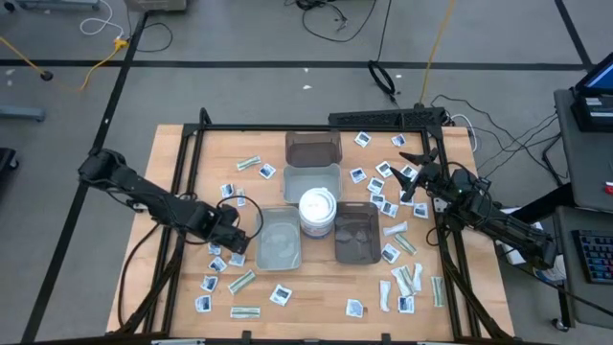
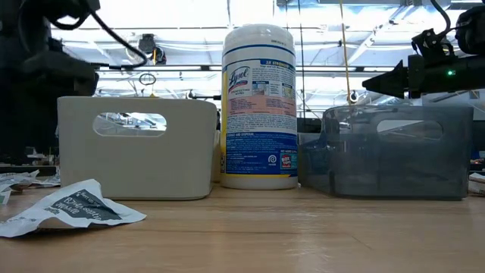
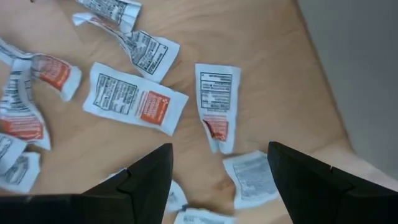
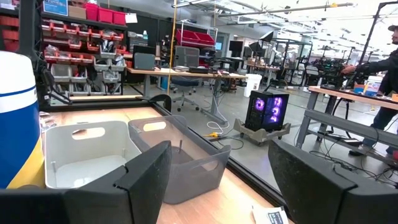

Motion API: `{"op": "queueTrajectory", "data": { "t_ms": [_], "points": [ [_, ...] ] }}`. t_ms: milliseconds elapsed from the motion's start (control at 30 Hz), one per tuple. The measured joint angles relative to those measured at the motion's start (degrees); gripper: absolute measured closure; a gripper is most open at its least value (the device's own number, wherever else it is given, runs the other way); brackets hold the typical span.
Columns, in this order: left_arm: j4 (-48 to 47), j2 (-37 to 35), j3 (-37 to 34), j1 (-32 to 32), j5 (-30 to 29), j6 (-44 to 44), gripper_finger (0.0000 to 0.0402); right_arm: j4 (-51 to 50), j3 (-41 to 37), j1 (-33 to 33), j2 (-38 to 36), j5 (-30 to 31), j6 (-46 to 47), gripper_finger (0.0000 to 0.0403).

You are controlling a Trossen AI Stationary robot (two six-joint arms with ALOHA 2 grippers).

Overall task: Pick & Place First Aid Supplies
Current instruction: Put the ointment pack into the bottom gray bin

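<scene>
Packets (image 1: 393,203) lie scattered round the trays (image 1: 313,179), so the left gripper (image 1: 233,237) hangs low, fingers spread, over a cluster left of the trays, likely choosing one, while the right gripper (image 1: 410,172) waits open, far right.

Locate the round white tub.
In the high view, the round white tub stands at the table's middle, ringed by four trays, its nearest the pale grey tray.

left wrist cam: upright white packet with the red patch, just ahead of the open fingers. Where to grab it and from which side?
Come straight down with the open left gripper and pinch the white packet across its narrow width, mid-length. It lies flat on the table with bare wood along both long edges, whereas its red end touches another packet.
</scene>
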Motion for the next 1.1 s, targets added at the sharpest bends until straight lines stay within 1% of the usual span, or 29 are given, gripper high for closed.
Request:
{"op": "queueTrajectory", "data": {
  "t_ms": [100, 400, 600, 667, 733, 800, 1000, 1100],
  "points": [
    [1.21, 1.83, -0.36, -0.07, -0.09, 0.29, 0.0133, 0.01, -0.01, -0.01, 0.0, 0.0, 0.0, 0.014],
    [9.1, 5.12, -2.76, -0.17, -0.48, 0.26, 0.0133, 0.01, 0.0, -0.02, 0.01, -0.02, 0.0, 0.014],
    [9.61, 5.57, -2.84, -0.17, -0.64, 0.2, 0.0133, 0.01, -0.01, 0.0, 0.0, 0.0, -0.01, 0.014],
    [9.6, 5.57, -2.84, -0.17, -0.62, 0.08, 0.0139, 0.01, -0.02, -0.01, 0.0, 0.0, 0.0, 0.014],
    [9.59, 5.57, -2.84, -0.17, -0.59, 0.03, 0.0158, 0.01, 0.0, -0.01, 0.0, 0.0, -0.02, 0.014],
    [9.64, 5.57, -2.93, -0.17, -0.58, -0.21, 0.0188, 0.01, -0.02, 0.0, 0.01, 0.0, 0.0, 0.014],
    [10.16, 5.52, -4.68, -0.38, 0.97, -3.14, 0.0307, 0.01, -0.01, -0.02, 0.01, 0.0, 0.0, 0.014],
    [10.96, 5.37, -5.56, -0.93, 1.26, -4.11, 0.036, 0.01, -0.01, -0.01, 0.01, 0.0, 0.0, 0.014]
  ]
}}
